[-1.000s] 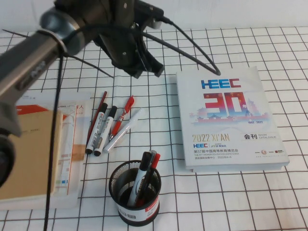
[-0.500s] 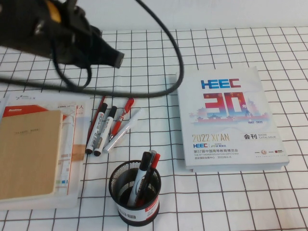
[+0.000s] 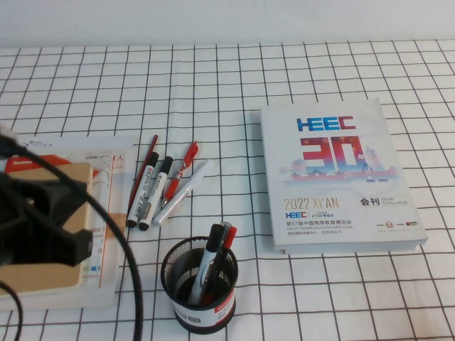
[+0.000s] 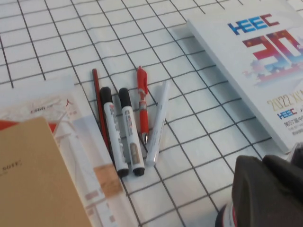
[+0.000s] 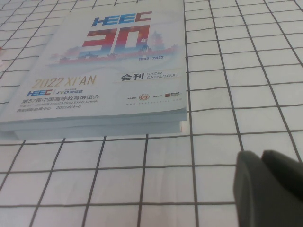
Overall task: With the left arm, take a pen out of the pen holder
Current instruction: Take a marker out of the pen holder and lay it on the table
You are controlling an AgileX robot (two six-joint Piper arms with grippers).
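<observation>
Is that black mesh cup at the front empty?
No, pens stand in the pen holder; the left gripper hangs at the table's left by the notebook, the right gripper near the catalogue.

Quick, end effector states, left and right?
Left end effector: shut, holding nothing, over the notebook.
Right end effector: shut, holding nothing, by the catalogue.
</observation>
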